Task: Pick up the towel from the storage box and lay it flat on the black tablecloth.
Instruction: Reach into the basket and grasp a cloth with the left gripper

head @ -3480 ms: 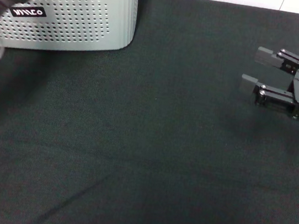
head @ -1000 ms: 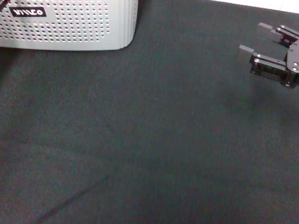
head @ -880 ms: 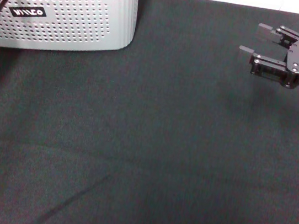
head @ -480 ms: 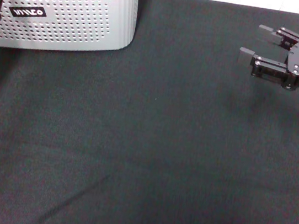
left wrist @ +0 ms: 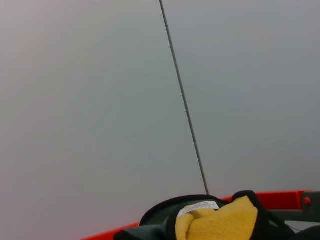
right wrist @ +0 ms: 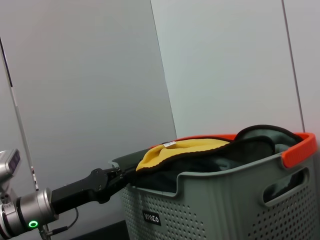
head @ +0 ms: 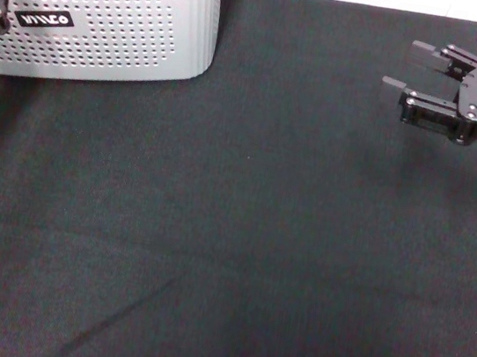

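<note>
- The storage box (head: pixel 109 23) is sitting at the far left corner of the worktop: one light grey plastic bin with rounded corners, rows of small round perforations, an orange-red rim (right wrist: pixel 300 145) and a cut-out handle slot.
- A black label (head: pixel 46 20) with white lettering is showing on its front; the letters read roughly "VIVCO", though they cannot be made out for sure.
- The towel (right wrist: pixel 175 150) is lying heaped in the box, its soft yellow face bulging over the rim, with black edge trim and a small white tag (left wrist: pixel 197 206) bearing print too fine to read.
- The black tablecloth (head: pixel 240 232), one wide, slightly textured sheet, is covering the worktop, with a faint crease near the front.
- The left gripper (right wrist: pixel 117 176) is reaching to the towel's edge at the box rim; whether its fingers are closed on the cloth cannot be told.
- The right gripper (head: pixel 410 68) is hovering over the cloth at the far right, its two black fingers (head: pixel 397 83) spread apart and holding nothing.
</note>
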{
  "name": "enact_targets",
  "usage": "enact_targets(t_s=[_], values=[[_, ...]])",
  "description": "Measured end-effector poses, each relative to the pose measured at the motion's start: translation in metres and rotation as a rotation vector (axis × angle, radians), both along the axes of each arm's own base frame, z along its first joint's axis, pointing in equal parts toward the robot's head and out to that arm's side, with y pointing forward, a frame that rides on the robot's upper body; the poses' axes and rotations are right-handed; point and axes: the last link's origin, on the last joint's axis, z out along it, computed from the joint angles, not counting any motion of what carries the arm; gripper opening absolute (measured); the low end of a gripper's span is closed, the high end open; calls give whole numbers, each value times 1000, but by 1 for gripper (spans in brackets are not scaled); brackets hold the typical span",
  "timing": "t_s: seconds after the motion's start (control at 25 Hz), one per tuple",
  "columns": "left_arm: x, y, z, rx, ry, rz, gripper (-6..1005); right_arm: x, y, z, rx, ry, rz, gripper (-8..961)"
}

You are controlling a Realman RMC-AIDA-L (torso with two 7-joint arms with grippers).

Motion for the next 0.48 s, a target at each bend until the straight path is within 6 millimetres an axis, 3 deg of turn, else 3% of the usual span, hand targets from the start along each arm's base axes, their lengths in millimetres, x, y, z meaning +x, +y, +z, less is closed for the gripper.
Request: enact_targets(t_s=[0.32, 0.44, 0.48], values=[[-1, -3, 3, 22, -18, 1, 167, 0, 0, 0, 0, 0, 0, 793], [-1, -6, 5, 39, -37, -12, 339, 0, 0, 0, 0, 0, 0, 793], [0, -8, 6, 43, -41, -20, 343, 0, 0, 0, 0, 0, 0, 794]])
